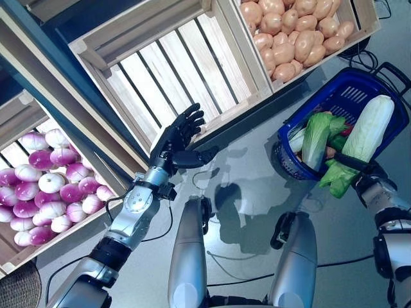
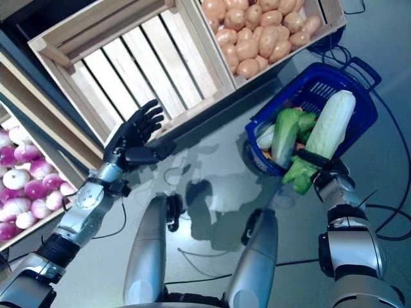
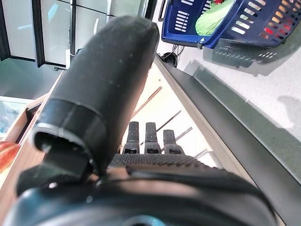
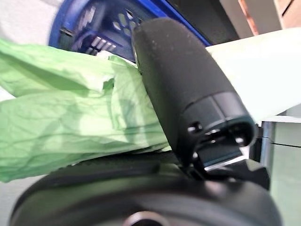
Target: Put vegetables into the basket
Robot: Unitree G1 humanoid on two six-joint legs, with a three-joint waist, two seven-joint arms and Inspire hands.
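Observation:
The blue basket [image 1: 321,99] stands on the floor at the right and holds a leafy green vegetable [image 1: 316,138] with other greens. My right hand [image 1: 359,168] is shut on a long pale cabbage with green leaves [image 1: 371,131], held over the basket's near rim. In the right wrist view the thumb [image 4: 188,89] presses on its green leaves [image 4: 70,122]. My left hand [image 1: 176,138] is open and empty, fingers straight, at the front edge of an empty wooden crate [image 1: 167,70]. It also shows in the left wrist view [image 3: 150,141].
The wooden stand's crates [image 1: 212,38] run along the back and left, above the floor. Grey floor [image 1: 250,186] lies between the stand and the basket. The basket [image 3: 225,23] also shows in the left wrist view.

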